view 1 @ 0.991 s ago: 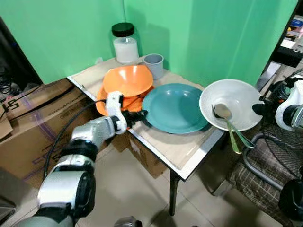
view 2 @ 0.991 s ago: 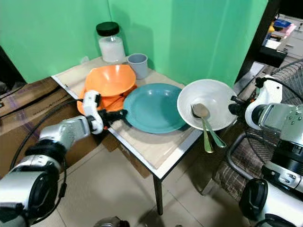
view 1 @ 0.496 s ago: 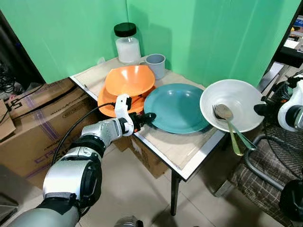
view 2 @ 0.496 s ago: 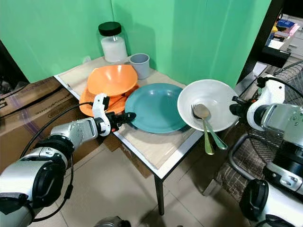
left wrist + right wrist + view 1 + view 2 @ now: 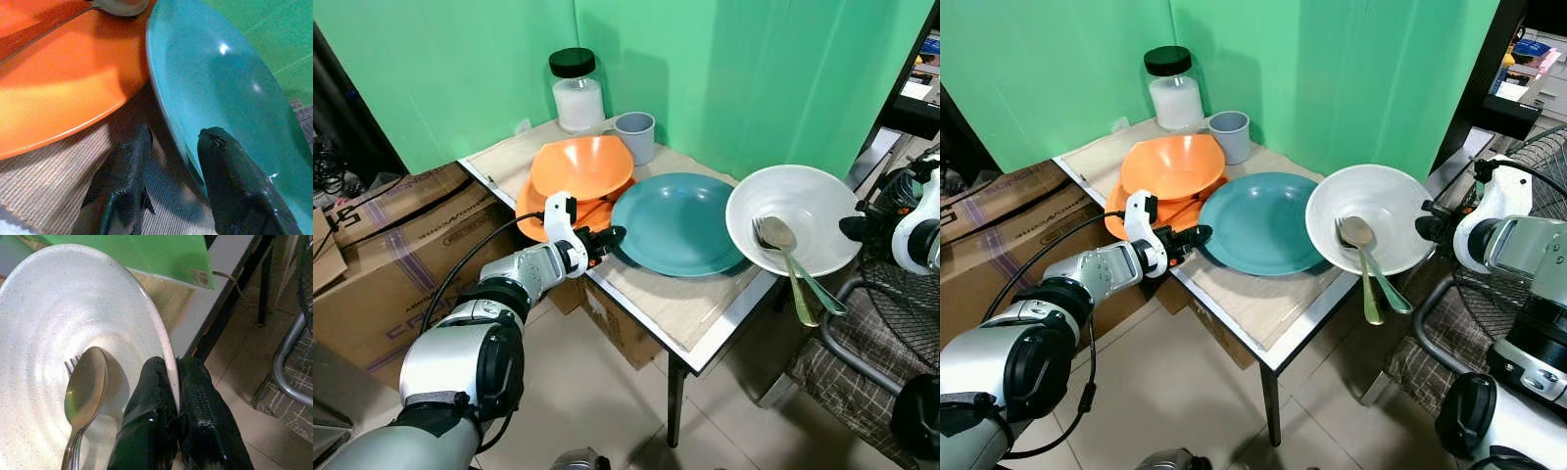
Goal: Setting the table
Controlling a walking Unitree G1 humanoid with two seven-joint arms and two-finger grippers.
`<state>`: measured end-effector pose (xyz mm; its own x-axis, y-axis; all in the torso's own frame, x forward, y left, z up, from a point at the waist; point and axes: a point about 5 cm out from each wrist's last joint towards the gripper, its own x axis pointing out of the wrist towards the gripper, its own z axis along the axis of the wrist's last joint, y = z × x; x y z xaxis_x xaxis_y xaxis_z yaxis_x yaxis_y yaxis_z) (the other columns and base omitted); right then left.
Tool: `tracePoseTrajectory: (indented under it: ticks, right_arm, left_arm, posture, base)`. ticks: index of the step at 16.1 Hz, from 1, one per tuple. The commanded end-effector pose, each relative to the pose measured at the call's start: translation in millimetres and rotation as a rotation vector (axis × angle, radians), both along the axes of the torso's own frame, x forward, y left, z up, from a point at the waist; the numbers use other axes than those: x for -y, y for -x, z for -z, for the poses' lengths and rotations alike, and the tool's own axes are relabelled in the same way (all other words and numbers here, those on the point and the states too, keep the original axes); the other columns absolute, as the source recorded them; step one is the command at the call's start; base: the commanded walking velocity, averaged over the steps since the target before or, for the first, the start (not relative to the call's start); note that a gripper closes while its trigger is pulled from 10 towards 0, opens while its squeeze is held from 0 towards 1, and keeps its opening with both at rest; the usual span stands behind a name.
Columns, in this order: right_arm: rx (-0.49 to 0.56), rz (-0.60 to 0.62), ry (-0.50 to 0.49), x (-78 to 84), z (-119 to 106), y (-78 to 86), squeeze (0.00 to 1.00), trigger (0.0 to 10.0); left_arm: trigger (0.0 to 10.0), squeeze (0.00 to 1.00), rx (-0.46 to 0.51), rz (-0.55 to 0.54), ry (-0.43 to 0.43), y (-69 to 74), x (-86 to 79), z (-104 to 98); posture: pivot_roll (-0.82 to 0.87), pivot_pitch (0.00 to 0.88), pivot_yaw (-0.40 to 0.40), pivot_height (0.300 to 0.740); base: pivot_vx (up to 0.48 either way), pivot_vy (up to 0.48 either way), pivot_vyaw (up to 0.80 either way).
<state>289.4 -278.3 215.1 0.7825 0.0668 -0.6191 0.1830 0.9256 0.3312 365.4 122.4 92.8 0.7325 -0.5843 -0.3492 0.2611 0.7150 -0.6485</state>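
Your left hand (image 5: pixel 168 147) is down at the near edge of the teal plate (image 5: pixel 677 221), fingers apart w/ the rim sitting between them, one finger (image 5: pixel 124 171) on the mat outside and the other over the plate's inside. Not closed on it yet afaict. The teal plate lies flat in the middle of the worktop (image 5: pixel 675 313), touching the orange plate (image 5: pixel 533 201) next to it. There's an orange bowl (image 5: pixel 579 164) tilted on top of that orange plate, and some cutlery on the plate too, though it's hard to tell what exactly.

Your right hand (image 5: pixel 176 377) is clamped on the rim of the white bowl (image 5: pixel 793 217), one finger inside, one outside. The bowl hangs over the worktop's right corner, and it's got a spoon (image 5: pixel 85 382) and a fork (image 5: pixel 72 364) in it w/ handles sticking out over the front edge.

At the back by the green wall: a jar (image 5: pixel 576 90) w/ a black lid and a grey cup (image 5: pixel 633 135) beside it. Cardboard box (image 5: pixel 391 245) on the floor to the left.
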Motion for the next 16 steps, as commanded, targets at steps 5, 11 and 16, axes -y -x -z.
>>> tracePoseTrajectory:
  ticks: [5, 11, 16]
  right_arm:
    - [0.063, -0.058, 0.015, -4.8, -11.0, 3.9, 0.0, 0.0]
    - [0.075, -0.086, 0.027, -7.5, -10.0, 8.3, 0.0, 0.0]
    - [0.114, -0.083, 0.011, -6.2, -18.6, 7.3, 0.0, 0.0]
  left_arm:
    - [0.0, 0.0, 0.009, 0.007, -0.013, -2.7, 3.1, -4.2]
    - [0.0, 0.0, -0.011, 0.017, -0.024, -0.4, 4.2, -0.3]
    - [0.0, 0.0, -0.012, -0.04, -0.022, -2.9, -0.4, -1.8]
  posture:
    - [-0.2, 0.0, 0.1, 0.74]
    - [-0.23, 0.0, 0.104, 0.74]
    - [-0.22, 0.0, 0.109, 0.74]
  base:
    - [0.0, 0.0, 0.0]
    - [0.0, 0.0, 0.0]
    - [0.0, 0.0, 0.0]
